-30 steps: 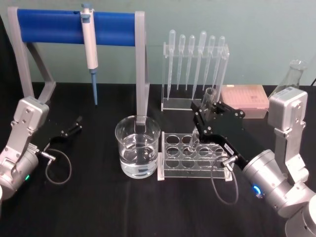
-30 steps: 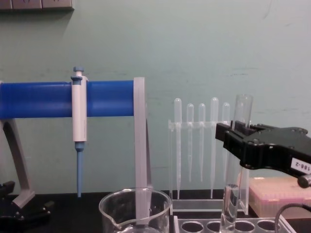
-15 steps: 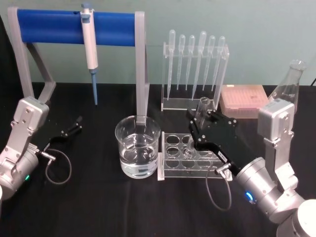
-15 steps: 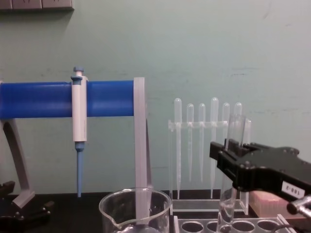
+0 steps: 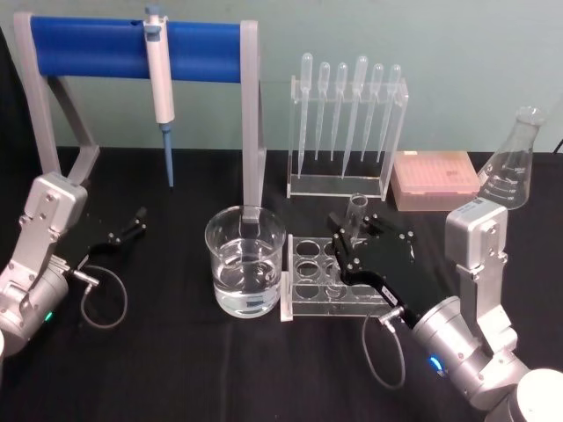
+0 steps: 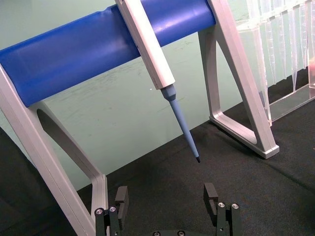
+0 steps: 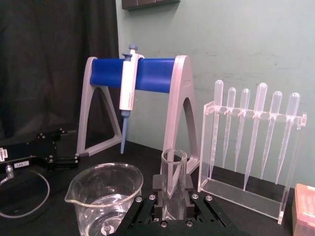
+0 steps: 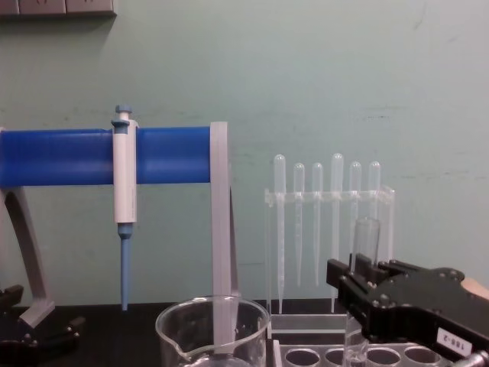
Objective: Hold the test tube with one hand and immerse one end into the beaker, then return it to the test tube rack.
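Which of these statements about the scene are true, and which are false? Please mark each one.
1. The right tool is shut on the test tube. True.
2. The test tube's lower end is inside the beaker. False: it is over the clear tube rack, beside the beaker.
3. The left tool is open and holds nothing. True.
4. The pipettor lies flat on the table. False: it hangs upright on the blue stand.
5. The beaker holds clear liquid. True.
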`<state>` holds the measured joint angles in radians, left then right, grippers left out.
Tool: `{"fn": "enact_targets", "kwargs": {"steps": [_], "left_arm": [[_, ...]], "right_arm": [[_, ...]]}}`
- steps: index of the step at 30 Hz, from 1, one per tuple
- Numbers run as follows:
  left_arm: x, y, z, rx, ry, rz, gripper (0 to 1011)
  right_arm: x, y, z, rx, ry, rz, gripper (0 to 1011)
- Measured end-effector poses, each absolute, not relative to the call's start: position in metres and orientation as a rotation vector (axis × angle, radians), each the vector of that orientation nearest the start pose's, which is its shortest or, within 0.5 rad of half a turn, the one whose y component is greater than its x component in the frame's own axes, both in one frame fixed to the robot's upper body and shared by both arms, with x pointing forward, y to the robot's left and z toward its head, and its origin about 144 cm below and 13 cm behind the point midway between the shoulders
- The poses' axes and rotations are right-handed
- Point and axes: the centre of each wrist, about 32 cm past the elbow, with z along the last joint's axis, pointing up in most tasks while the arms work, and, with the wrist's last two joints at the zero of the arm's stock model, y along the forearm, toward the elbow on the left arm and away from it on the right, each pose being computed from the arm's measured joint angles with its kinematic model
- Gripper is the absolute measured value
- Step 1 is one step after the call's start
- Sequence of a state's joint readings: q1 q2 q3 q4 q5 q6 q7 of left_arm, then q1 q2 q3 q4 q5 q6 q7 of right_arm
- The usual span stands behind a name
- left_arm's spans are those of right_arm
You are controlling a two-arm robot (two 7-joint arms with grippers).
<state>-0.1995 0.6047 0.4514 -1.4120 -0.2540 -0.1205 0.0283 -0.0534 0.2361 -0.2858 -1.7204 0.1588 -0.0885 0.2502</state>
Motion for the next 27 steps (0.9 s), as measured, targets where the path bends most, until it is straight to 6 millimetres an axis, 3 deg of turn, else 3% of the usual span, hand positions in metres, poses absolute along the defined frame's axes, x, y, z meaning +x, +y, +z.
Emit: {"fn": "enact_targets", "kwargs": {"steps": [15, 22, 27], "left_arm": [[0.489, 0.310, 1.140, 0.304, -0.285, 1.248, 1000], [0.489, 0.310, 1.140, 0.304, -0.285, 1.248, 1000], [0.489, 0.310, 1.140, 0.304, -0.285, 1.248, 1000]], "right_arm": [[0.428, -0.194, 1.152, 0.014, -0.127, -1.003, 251], [0.421, -0.195, 1.157, 0.018, -0.123, -1.029, 486], [0.402, -0.201, 1.160, 0.014, -0.102, -1.053, 627]]}}
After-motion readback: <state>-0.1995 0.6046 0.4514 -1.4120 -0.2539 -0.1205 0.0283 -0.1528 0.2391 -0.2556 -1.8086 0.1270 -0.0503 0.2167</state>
